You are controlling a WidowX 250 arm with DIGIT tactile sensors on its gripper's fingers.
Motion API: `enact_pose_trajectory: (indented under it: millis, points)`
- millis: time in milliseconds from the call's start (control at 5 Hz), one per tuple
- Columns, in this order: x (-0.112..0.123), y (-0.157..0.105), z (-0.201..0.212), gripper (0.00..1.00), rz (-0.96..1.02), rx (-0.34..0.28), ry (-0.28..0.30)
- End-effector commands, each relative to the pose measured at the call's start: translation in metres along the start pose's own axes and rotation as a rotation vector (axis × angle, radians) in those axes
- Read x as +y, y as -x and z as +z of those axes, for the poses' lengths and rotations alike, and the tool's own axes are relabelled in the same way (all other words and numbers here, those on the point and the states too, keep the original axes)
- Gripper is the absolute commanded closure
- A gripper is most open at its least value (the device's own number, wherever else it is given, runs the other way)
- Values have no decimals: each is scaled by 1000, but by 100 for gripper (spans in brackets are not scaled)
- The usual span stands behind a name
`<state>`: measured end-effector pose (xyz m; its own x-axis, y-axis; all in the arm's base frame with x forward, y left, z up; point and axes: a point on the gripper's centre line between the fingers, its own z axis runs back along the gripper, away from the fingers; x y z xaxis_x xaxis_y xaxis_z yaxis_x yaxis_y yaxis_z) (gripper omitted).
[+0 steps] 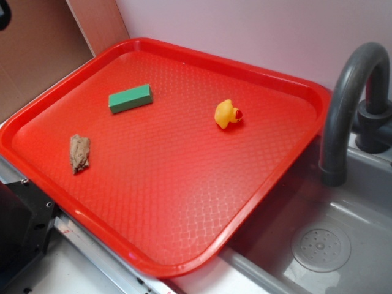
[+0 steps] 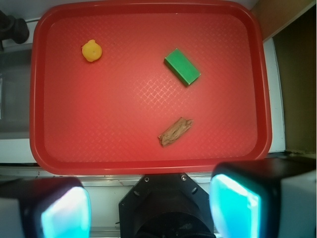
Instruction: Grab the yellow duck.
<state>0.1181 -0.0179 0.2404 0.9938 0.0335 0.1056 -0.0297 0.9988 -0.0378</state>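
I see the small rounded yellow rubber duck [image 2: 91, 50] lying on the red plastic tray [image 2: 148, 158]. My fingers [image 2: 64, 210] are spread wide, grasping nothing, well apart from it.

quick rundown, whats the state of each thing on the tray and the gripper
yellow duck: sitting free on the tray, not held, beak pointing toward the faucet side
green block: lying flat, untouched
brown lump: lying flat, apart from the others
red tray: resting flat beside the sink, partly over it
gripper: open, high above the tray's near edge, holding nothing
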Motion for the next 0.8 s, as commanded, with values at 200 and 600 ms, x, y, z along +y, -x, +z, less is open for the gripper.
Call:
enact_pose_trajectory:
  millis: [200, 600]
  points:
    - [-16, -22, -15, 0, -193, -31, -7]
    - [-51, -66, -59, 0, -505, -117, -38]
